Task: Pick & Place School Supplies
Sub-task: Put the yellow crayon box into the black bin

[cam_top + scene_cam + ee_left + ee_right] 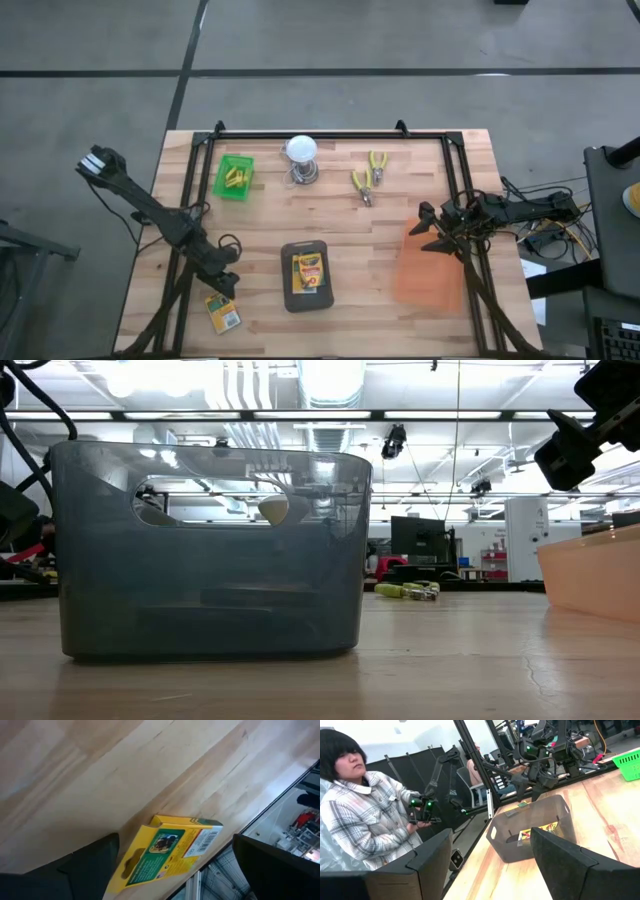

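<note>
Left gripper (222, 290): jaws spread, empty, poised over a crayon box (224, 313) lying flat at the table's (350, 225) near-left edge. Advice: descend squarely, straddle its narrow sides, avoid nudging it overboard. Grey bin (306, 277) nearby held two other boxes. Right gripper (432, 229): spread, idle above the orange bin (430, 272).

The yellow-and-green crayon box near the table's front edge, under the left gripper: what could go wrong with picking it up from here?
The flat yellow-and-green crayon box lies at the wooden table's front edge, so a nudge from the open left gripper may push it off. It lies flat, so the fingers may slide over it or hit the wood. The dark grey bin already holds two boxes; the carry could clip its wall. The right gripper waits, open, above the orange bin.
</note>
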